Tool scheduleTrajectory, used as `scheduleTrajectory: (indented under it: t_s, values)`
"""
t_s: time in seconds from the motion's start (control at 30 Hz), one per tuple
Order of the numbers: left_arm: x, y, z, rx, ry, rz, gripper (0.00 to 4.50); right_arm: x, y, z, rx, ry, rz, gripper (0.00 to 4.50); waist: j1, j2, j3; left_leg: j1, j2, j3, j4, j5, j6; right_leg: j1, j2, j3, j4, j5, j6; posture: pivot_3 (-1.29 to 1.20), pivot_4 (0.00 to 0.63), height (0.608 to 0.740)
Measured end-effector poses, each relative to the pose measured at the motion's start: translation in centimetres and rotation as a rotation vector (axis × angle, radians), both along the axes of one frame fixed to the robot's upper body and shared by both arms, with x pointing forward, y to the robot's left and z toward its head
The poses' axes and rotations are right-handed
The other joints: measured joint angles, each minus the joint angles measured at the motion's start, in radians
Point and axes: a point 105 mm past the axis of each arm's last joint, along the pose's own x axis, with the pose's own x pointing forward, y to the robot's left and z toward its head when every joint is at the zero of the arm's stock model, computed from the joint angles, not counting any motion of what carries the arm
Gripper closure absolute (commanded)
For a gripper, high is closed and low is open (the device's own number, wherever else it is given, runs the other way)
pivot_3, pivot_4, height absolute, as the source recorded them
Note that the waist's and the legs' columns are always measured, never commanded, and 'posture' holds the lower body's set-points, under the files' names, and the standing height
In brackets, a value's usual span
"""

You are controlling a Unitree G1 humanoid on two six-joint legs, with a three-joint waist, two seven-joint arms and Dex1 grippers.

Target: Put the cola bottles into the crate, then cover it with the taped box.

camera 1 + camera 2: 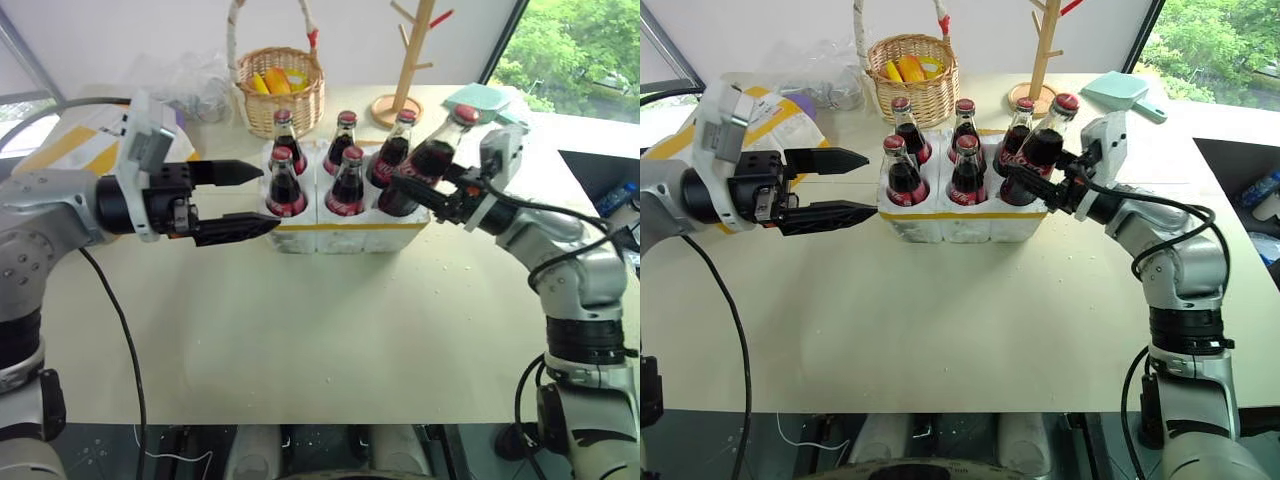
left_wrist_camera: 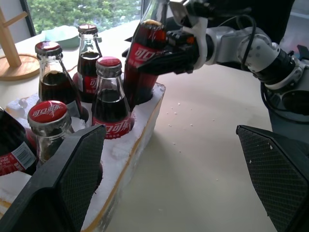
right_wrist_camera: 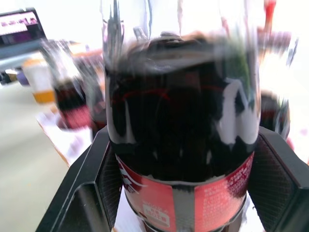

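Five bottles (image 1: 286, 186) in crate (image 1: 345, 232) – basket (image 1: 281, 90) behind – box (image 1: 760, 118) far left.

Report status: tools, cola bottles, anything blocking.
Right tool shut on tilted sixth dark glass cola bottle, base at white styrofoam crate last well. Left tool open, empty. Nothing blocking.

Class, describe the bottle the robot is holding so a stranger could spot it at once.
Find the white crate mid-table, before the wicker basket. At its front right corner, the right end effector grips one cola bottle. Unlike the five upright ones, it tilts.
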Motion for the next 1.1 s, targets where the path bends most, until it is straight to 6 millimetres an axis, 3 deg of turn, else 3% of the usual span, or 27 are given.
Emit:
scheduleTrajectory:
  t_s: [0.13,0.17,0.23,0.4,0.53,0.73,0.77,0.93,1.1]
  values:
    - [0.0,0.0,0.0,0.000,-0.002,0.000,0.00,0.8,0.4,-1.3,-0.075,0.033,-0.004,1.68,0.000,0.000,0.000,0.000,0.000,0.000,0.000,0.000,0.000,0.000,0.000,0.000,0.000,0.000,0.000,0.00,0.150,0.740]
    - [0.0,0.0,0.0,0.000,-0.003,0.000,0.00,0.9,0.4,-1.3,-0.084,0.036,0.000,0.64,-0.001,0.000,0.000,0.000,0.000,0.000,0.000,0.000,0.000,0.000,0.000,0.000,0.000,0.000,0.000,0.00,0.150,0.740]
    - [0.0,0.0,0.0,0.000,-0.003,0.001,0.00,0.9,0.6,-1.2,-0.085,0.037,0.014,0.04,-0.001,0.000,0.000,0.000,0.000,0.000,0.000,0.000,0.000,0.000,0.000,0.000,0.000,0.000,0.000,0.00,0.150,0.740]
    - [0.4,0.8,-1.3,0.035,0.006,0.058,0.00,0.3,0.8,-1.2,-0.099,0.049,0.052,0.04,-0.001,0.000,0.000,0.001,0.000,0.000,0.000,0.000,0.000,0.000,0.000,0.000,0.000,0.000,0.000,0.00,0.150,0.740]
    - [1.7,2.7,-2.7,0.126,-0.016,0.215,0.00,-0.9,0.3,-0.9,-0.126,0.057,0.084,0.04,0.001,0.000,0.000,0.001,0.000,0.001,-0.001,0.000,0.000,0.000,0.000,0.000,0.000,0.000,0.000,0.00,0.150,0.740]
    - [4.4,9.7,-5.4,0.356,-0.091,0.695,0.00,-4.3,-3.4,2.9,-0.193,-0.026,0.077,0.04,0.002,-0.001,0.000,0.001,0.000,0.001,-0.002,0.000,0.000,0.000,0.000,0.000,-0.001,0.000,0.000,0.00,0.150,0.740]
    - [4.4,10.3,-5.7,0.379,-0.095,0.724,0.00,-4.7,-3.7,3.2,-0.200,-0.033,0.081,0.04,0.001,-0.001,0.000,0.001,0.000,0.001,-0.002,0.000,0.000,0.000,0.000,0.000,-0.001,0.000,0.000,0.00,0.150,0.740]
    - [4.0,18.6,-6.9,0.648,-0.190,1.139,0.00,-8.2,-5.8,5.2,-0.195,-0.007,0.138,0.04,0.001,-0.001,0.000,0.001,0.001,0.001,-0.004,-0.003,0.006,-0.001,-0.001,0.000,-0.001,0.000,-0.001,0.00,0.150,0.740]
    - [2.8,23.2,-8.0,0.907,-0.262,1.308,0.00,-10.3,-5.1,7.5,-0.152,-0.053,0.230,0.04,-0.001,-0.003,-0.001,0.002,0.002,0.002,-0.003,-0.004,0.006,-0.002,-0.002,0.000,-0.001,0.001,-0.003,0.00,0.150,0.740]
